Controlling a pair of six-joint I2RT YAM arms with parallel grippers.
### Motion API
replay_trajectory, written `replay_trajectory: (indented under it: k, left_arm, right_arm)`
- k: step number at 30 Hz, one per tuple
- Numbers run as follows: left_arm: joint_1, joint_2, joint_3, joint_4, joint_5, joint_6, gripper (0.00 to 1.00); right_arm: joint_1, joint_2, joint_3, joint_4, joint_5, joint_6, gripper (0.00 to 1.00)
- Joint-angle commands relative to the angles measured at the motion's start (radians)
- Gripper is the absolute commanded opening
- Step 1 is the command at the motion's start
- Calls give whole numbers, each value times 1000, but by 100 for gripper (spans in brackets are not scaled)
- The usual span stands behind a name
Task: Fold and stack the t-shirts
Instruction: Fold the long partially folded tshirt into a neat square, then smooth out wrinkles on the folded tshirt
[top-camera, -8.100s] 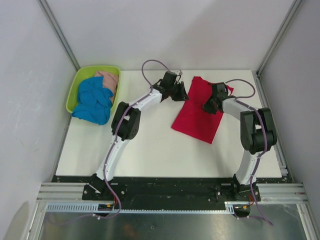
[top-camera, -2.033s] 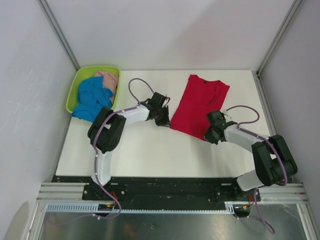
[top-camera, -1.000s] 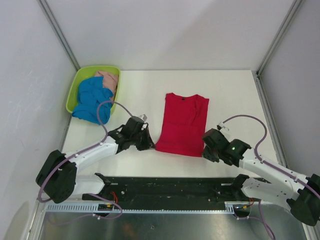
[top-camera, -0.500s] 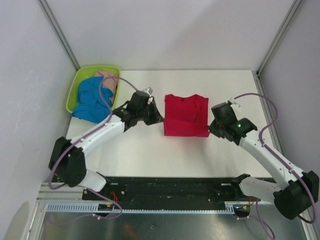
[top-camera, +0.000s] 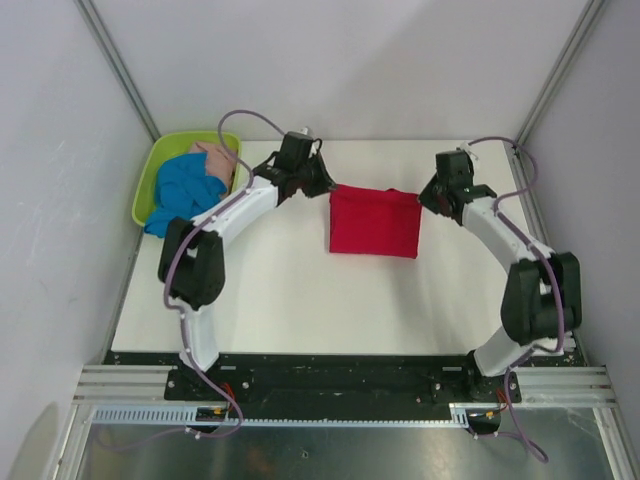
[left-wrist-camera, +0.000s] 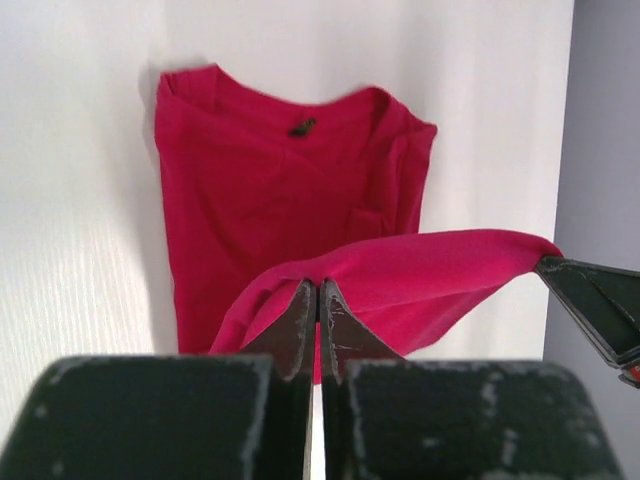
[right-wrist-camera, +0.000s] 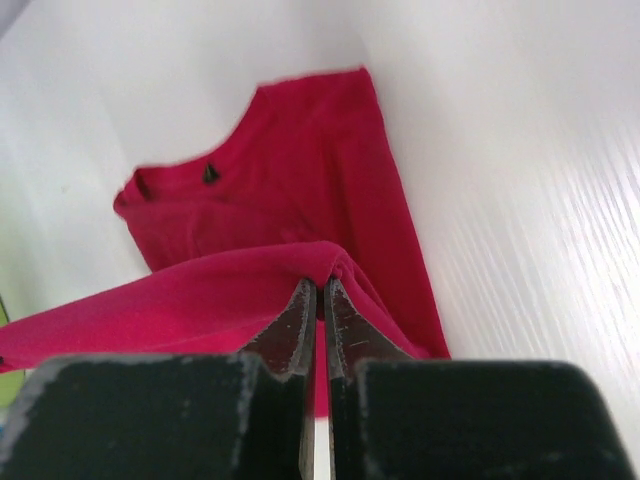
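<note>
Upper left of the frame, the blue t-shirt (top-camera: 185, 205) and pink t-shirt (top-camera: 215, 158) lie in the basket (top-camera: 145, 190). The left end effector (top-camera: 322, 186) and right end effector (top-camera: 428, 198) are each clamped tight on a hem corner of the red t-shirt (top-camera: 375, 225), which sits mid-frame on the counter (top-camera: 270, 290). A slipped corner or an uneven release would likely skew the fold.

Pink shirt (top-camera: 214, 157) mostly buried under blue shirt (top-camera: 185, 200) in basket (top-camera: 190, 136).
</note>
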Motion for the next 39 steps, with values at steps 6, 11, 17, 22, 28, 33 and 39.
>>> replay_trajectory:
  k: [6,11,17,22,28,33,39]
  left_arm:
    - [49,251,295,10,-74,33,0]
    - [68,348,381,10,-80,32,0]
    - [88,410,437,8,-78,32,0]
    - [108,439,480,9,-74,42,1]
    - [142,462,538,11,-51,105,47]
    - [153,422,531,10,8,128,54]
    - [116,386,430,19,84,117,23]
  right_arm:
    - [-46,362,261,255,-76,-100,0]
    - [-50,509,393,250,-96,-110,0]
    - [-54,572,454,258,-92,-104,0]
    - [-57,603,504,248,-89,-105,2]
    - [-71,622,595,190,-106,-152,57]
    - [-72,619,672,100,-128,-180,55]
    - [-49,631,671,51,-192,-188,35]
